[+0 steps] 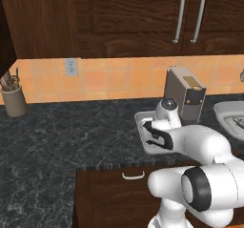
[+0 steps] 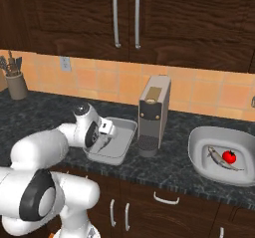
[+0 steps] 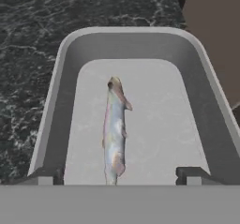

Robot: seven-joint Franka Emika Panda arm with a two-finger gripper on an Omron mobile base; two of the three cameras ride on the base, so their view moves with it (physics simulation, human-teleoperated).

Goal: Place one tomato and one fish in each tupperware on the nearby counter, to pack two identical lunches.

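Observation:
A slender grey-silver fish (image 3: 115,131) lies lengthwise on the floor of the grey rectangular tupperware (image 3: 56,101). My gripper (image 3: 122,176) hangs just over it, open, its fingertips (image 3: 49,175) well apart on either side of the fish's tail and touching nothing. From the base, the hand (image 2: 102,138) is seen dipped into this tray (image 2: 127,132), which also appears in the left base view (image 1: 139,119). To the right, the whiter rounder tupperware (image 2: 199,142) holds a second fish (image 2: 220,158) and a red tomato (image 2: 229,156).
A steel box-shaped appliance (image 2: 153,113) stands on the speckled counter (image 1: 57,136) between the two containers, close to the tray's right side. A utensil holder (image 1: 13,100) sits far left by the tiled wall. Wall cabinets hang overhead, drawers below.

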